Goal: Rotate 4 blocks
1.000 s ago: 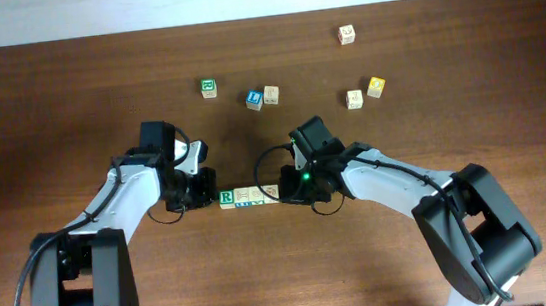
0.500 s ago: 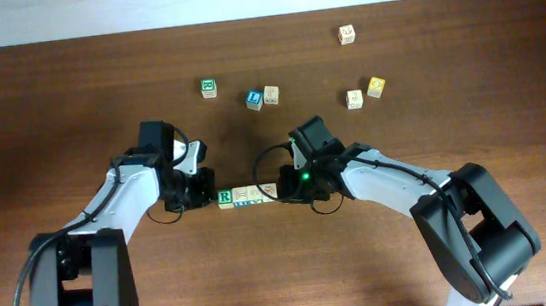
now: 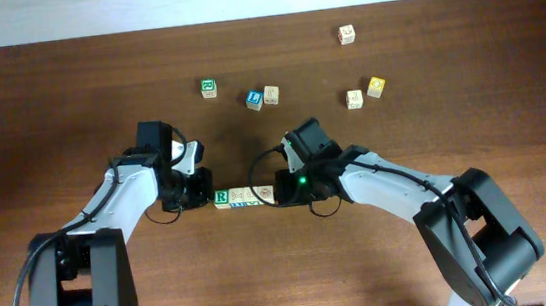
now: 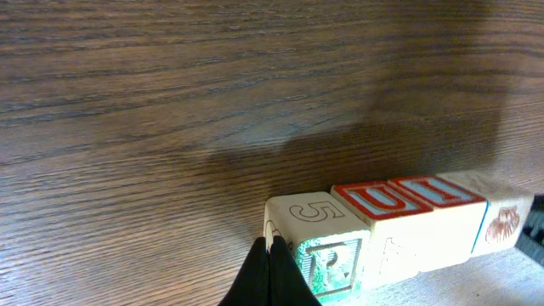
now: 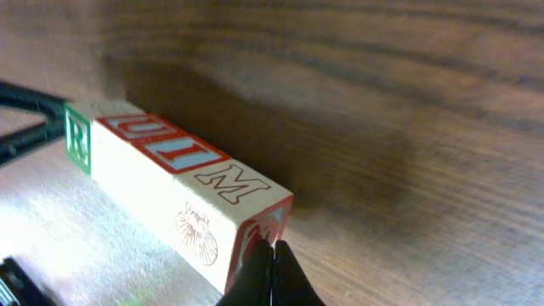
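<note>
Four blocks stand in one tight row (image 3: 243, 197) between my two grippers. The left wrist view shows the end block (image 4: 316, 223) with a 5 on top and a green R face, then two red-lettered tops (image 4: 374, 200) and a shell-marked block (image 4: 503, 223). My left gripper (image 4: 272, 248) is shut, its tips against the R block's end; overhead it is (image 3: 204, 195). In the right wrist view the row (image 5: 183, 183) runs from the green R face (image 5: 78, 138) to an M-topped block. My right gripper (image 5: 272, 249) is shut, its tips on that block's red end face; overhead it is (image 3: 279, 191).
Loose cubes lie farther back on the brown table (image 3: 470, 114): a green-faced one (image 3: 208, 87), a blue-faced one (image 3: 254, 100) beside a pale one (image 3: 271, 94), a yellow-faced one (image 3: 376, 86) next to another (image 3: 354, 98), and one (image 3: 347, 33) near the far edge.
The row of blocks and both shut grippers have shifted a little to the left; the right arm followed the row.
</note>
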Motion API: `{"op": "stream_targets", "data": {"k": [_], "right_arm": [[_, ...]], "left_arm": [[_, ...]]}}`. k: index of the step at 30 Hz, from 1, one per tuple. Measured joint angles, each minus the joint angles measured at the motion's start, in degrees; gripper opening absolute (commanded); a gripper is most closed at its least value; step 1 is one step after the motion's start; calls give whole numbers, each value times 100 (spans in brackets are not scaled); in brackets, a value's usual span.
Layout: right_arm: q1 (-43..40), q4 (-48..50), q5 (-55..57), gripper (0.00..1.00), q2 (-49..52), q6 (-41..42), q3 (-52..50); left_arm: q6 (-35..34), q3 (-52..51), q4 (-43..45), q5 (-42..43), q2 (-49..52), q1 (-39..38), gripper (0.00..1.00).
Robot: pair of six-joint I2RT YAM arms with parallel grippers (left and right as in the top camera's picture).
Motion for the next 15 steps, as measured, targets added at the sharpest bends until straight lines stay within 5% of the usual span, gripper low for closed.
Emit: {"op": "stream_targets", "data": {"k": [15], "right_arm": [[286,-929,634,4,-7,-212,815]], "left_arm": [[7,-4,-85,-188,0,15,0]]}}
